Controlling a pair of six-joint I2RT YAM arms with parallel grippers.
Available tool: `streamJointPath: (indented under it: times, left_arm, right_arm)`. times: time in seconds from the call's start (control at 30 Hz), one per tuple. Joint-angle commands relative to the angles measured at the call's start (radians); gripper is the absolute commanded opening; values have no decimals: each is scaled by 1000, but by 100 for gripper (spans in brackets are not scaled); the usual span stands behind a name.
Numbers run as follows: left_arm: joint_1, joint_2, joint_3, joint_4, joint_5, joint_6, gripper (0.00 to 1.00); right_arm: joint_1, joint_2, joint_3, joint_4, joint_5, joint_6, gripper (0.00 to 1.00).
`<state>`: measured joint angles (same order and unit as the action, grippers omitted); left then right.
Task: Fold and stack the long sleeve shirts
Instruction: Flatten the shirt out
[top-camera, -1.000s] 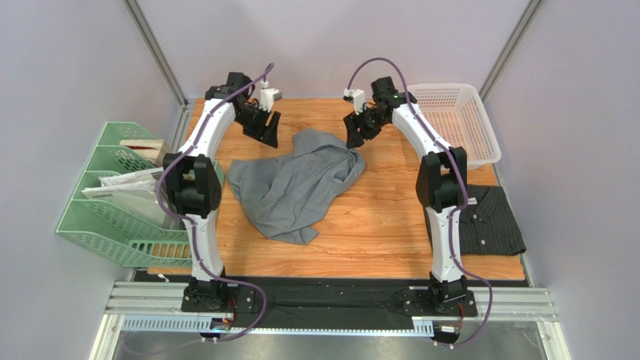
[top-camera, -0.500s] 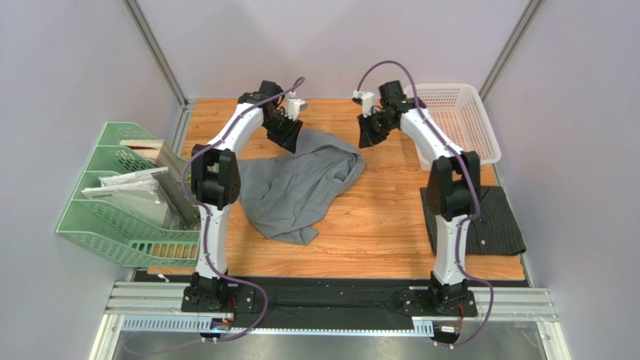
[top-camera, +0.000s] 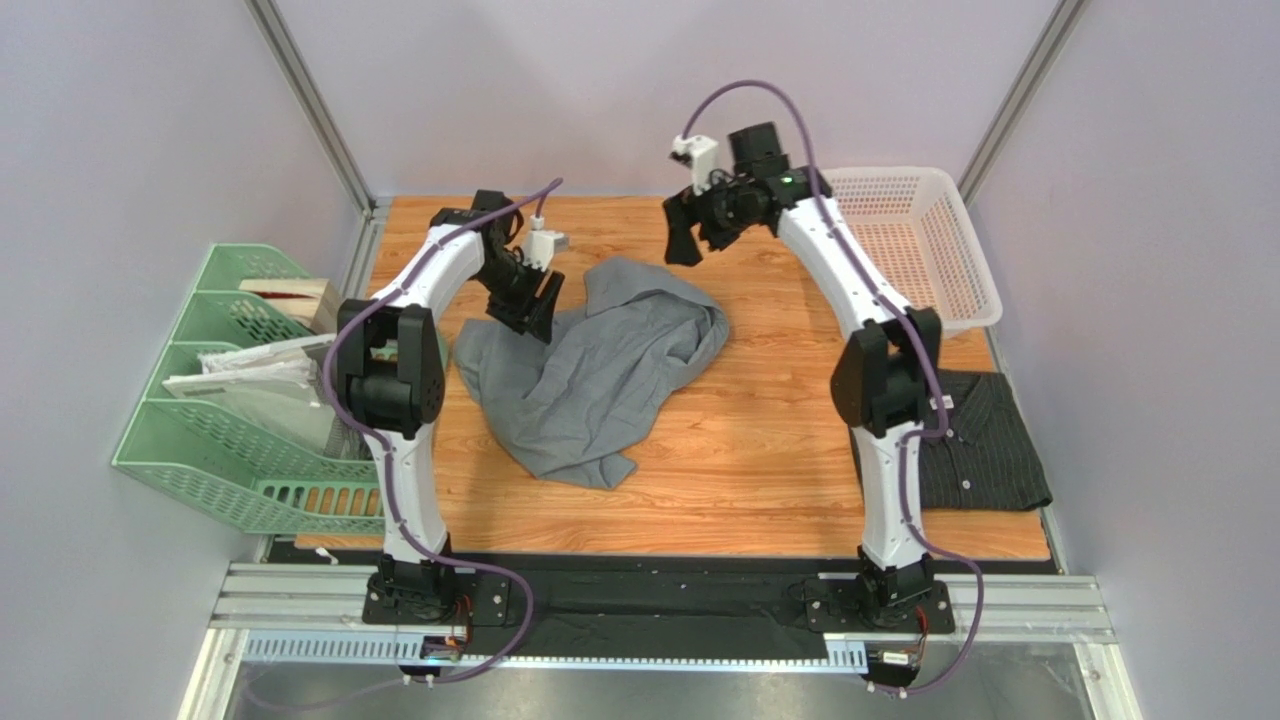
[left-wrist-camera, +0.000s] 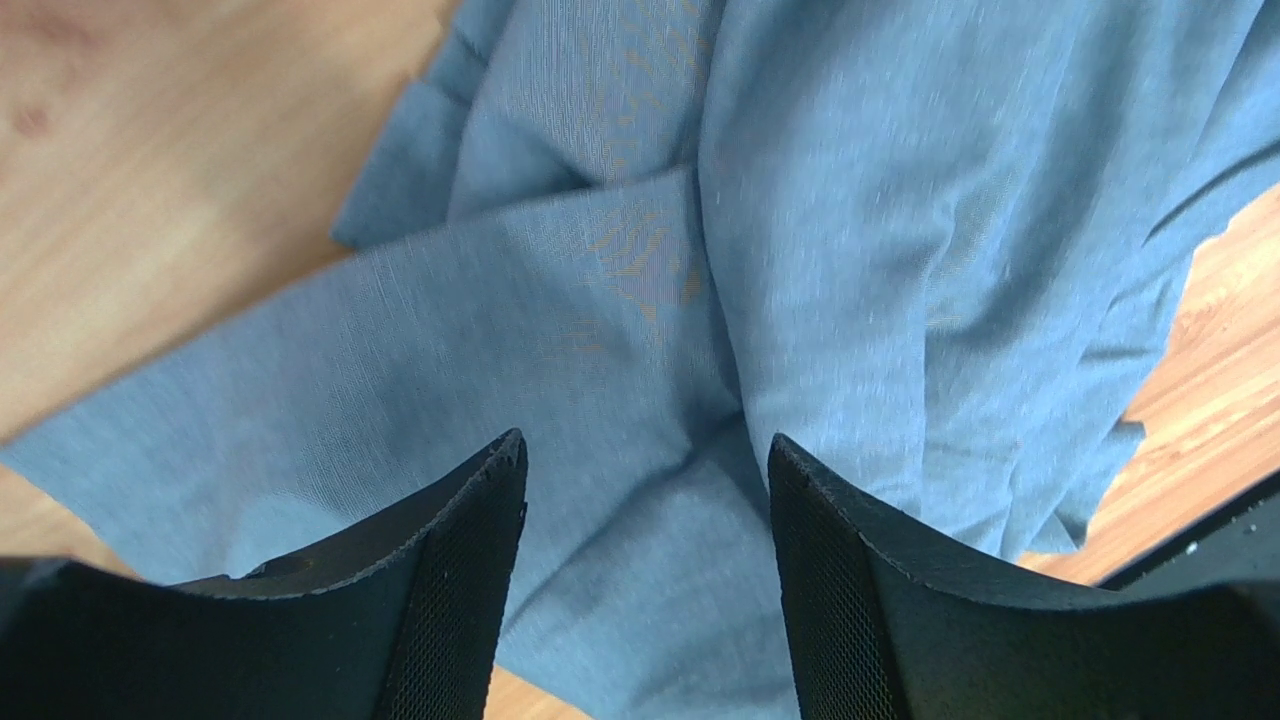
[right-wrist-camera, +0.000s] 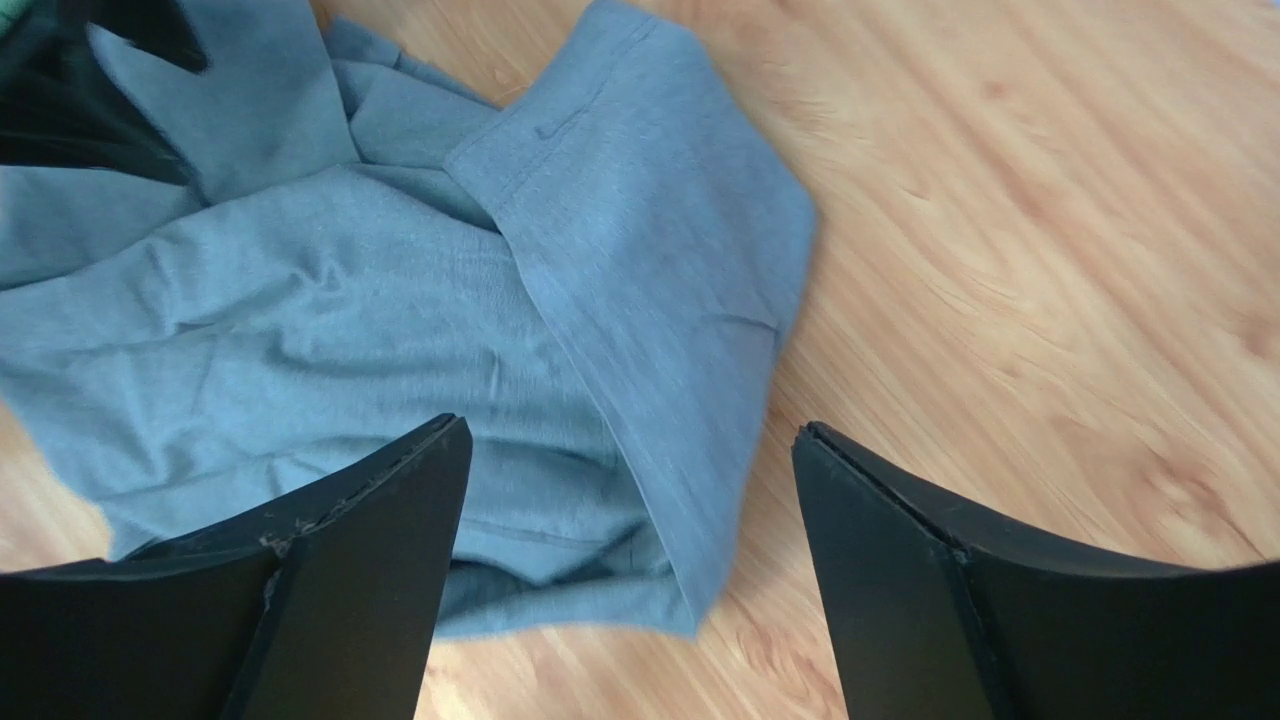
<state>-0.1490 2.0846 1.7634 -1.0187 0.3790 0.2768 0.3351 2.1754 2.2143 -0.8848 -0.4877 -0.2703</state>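
A wooden worktop (top-camera: 751, 435) carries two shirts. The plain grey shirt (top-camera: 601, 368) lies crumpled and unfolded left of the worktop's middle, one rumpled end reaching toward the far edge and a flat flap spread toward the left edge. A green mesh filing rack (top-camera: 226, 435) holding papers stands just off the left edge. A white mesh basket (top-camera: 924, 248) sits at the far right corner. The dark pinstriped shirt (top-camera: 984, 443) rests folded flat against the right edge, toward the near right corner, partly hidden behind the right arm and well apart from the grey one.

The left gripper (top-camera: 526, 308) hangs over the grey shirt's far left part, its jaws parted with only cloth below and nothing between them; whether the fingertips touch the fabric cannot be told. The right gripper (top-camera: 684, 240) is raised near the far edge, above the shirt's far end, jaws spread wide and empty.
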Motion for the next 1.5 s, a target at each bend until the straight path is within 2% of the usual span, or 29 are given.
streamJointPath:
  times: [0.0, 0.1, 0.43, 0.57, 0.63, 0.8, 1.13, 1.23, 1.3, 1.33, 1.37, 1.47]
  left_arm:
    - [35, -84, -51, -14, -34, -16, 66]
    - [43, -98, -90, -18, -42, -10, 66]
    - [51, -120, -151, 3, -60, -1, 65]
    - [58, -112, -144, 0, -55, -1, 65]
    - [62, -109, -136, 0, -52, 1, 64]
    - [68, -90, -124, -9, -65, 9, 62]
    - [91, -63, -104, -18, -61, 15, 60]
    - [95, -61, -99, -20, -57, 19, 60]
    - [97, -57, -93, -21, -52, 19, 59]
    - [97, -51, -91, -24, -51, 18, 59]
    - [97, -46, -90, -26, -46, 18, 59]
    - [97, -31, -85, -38, -23, 19, 59]
  right_arm:
    - [88, 102, 103, -43, 107, -75, 84]
    - [127, 150, 127, -33, 153, -110, 84]
    - [196, 161, 7, 113, 385, -262, 77]
    - [186, 179, 18, 136, 455, -291, 66]
    - [170, 185, 39, 136, 456, -282, 63]
    - [133, 161, 50, 142, 432, -265, 47]
    - [88, 162, 48, 116, 426, -257, 36]
    - [78, 158, 36, 112, 416, -260, 30]
    - [74, 165, 35, 103, 400, -262, 24]
    - [70, 169, 36, 103, 379, -260, 17]
    - [67, 172, 39, 101, 374, -241, 0]
    - [48, 167, 80, 64, 344, -201, 0]
